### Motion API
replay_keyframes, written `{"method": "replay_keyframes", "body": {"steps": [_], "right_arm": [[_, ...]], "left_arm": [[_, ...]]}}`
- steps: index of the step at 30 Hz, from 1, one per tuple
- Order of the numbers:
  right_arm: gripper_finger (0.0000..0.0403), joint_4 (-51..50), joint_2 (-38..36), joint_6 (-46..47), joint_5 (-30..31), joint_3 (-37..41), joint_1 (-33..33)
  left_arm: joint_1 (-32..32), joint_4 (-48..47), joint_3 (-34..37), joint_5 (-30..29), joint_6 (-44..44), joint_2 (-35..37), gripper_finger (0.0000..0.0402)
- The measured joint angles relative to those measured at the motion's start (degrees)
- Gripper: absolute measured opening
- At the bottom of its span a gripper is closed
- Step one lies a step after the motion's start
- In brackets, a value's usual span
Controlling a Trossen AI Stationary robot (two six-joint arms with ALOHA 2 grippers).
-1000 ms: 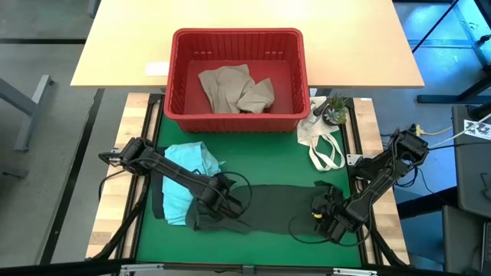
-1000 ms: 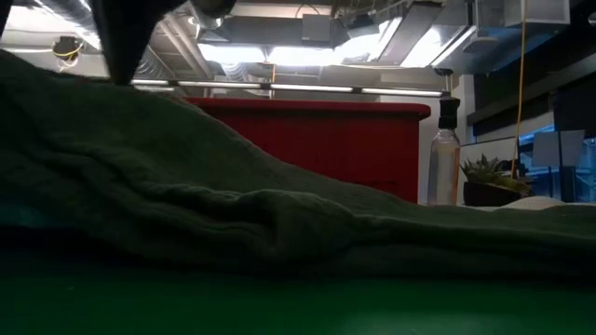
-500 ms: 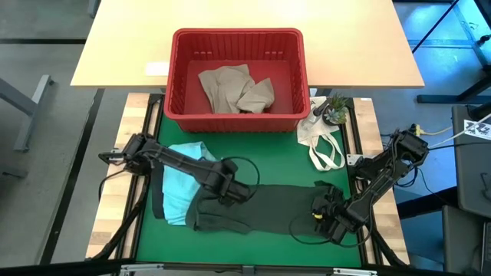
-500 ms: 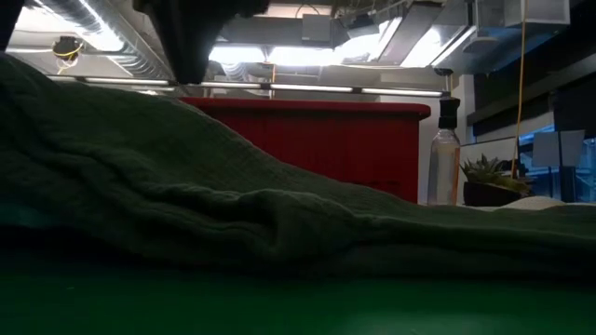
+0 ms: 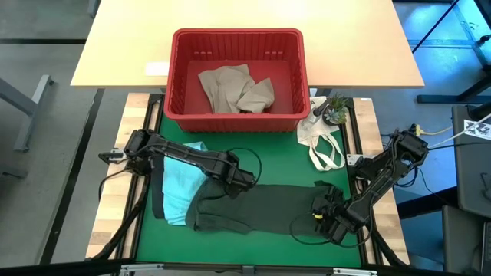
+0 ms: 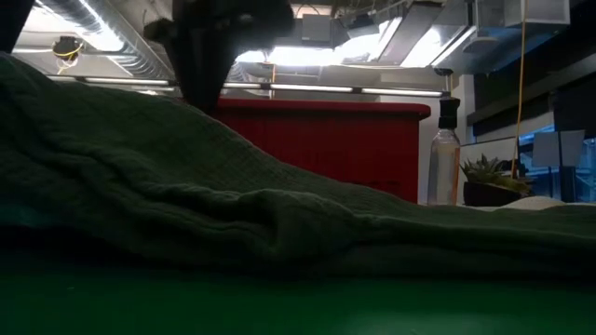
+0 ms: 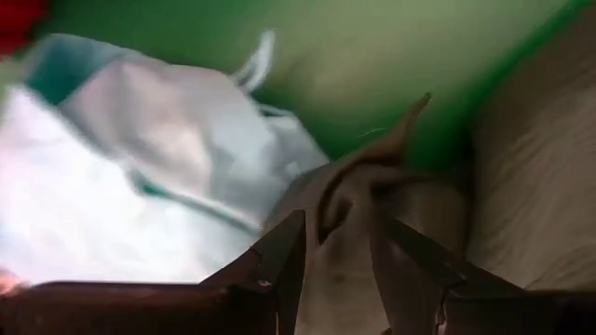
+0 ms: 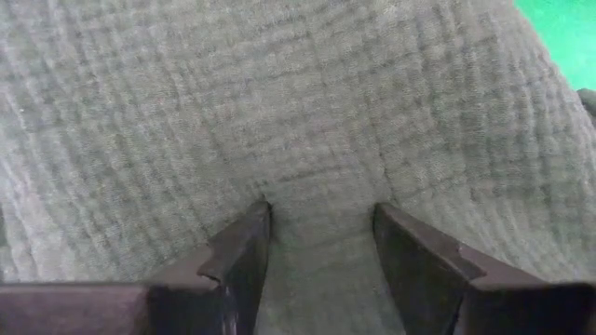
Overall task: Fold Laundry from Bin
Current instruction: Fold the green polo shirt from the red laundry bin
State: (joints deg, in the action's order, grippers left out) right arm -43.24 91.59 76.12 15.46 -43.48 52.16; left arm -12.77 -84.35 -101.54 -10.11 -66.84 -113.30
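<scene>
Folding dark olive green crinkled cloth garment [image 5: 261, 207] spread across near part of green mat [image 5: 284, 157]. Right gripper [image 5: 321, 213] at garment's near right edge, both fingers [image 8: 237, 256] pressed into fabric but apart with no cloth pinched between them, so it does not grip the garment. Left gripper [image 5: 239, 181] hovers above garment's far edge; left wrist view shows olive cloth [image 7: 372, 186] below its parted fingers [image 7: 284, 251], so not holding the garment. Light teal soft garment [image 5: 182, 184] lies left, partly under the olive one, touching it. Farther right, white cloth bag with loop handles [image 5: 322, 142] and small potted plant [image 5: 334, 110]. Far: rectangular red plastic ribbed bin [image 5: 238, 38] with beige-tan crumpled garment [image 5: 234, 88] inside, not yet taken out. Risks: if left gripper catches only an edge fold, cloth may slip out when lifted; dragging the olive piece could pull the teal one along since they overlap; uneven pull between arms would skew the fold.
</scene>
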Motion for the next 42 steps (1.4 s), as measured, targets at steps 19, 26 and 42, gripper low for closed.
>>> {"method": "replay_keyframes", "body": {"steps": [19, 26, 42], "right_arm": [[0.0198, 0.04, 0.00, 0.02, 0.22, 0.00, 0.00], [0.0198, 0.04, -0.02, 0.06, 0.32, 0.00, 0.00], [0.0198, 0.09, -0.02, 0.44, 0.35, -0.02, -0.02]], "left_arm": [[0.74, 4.04, 5.11, 2.31, 2.91, -0.04, 0.0038], [-0.02, 2.61, 4.89, -2.08, 2.59, -0.04, 0.0003], [-6.61, -5.66, 2.80, -4.04, -9.31, 0.68, 0.0001]]}}
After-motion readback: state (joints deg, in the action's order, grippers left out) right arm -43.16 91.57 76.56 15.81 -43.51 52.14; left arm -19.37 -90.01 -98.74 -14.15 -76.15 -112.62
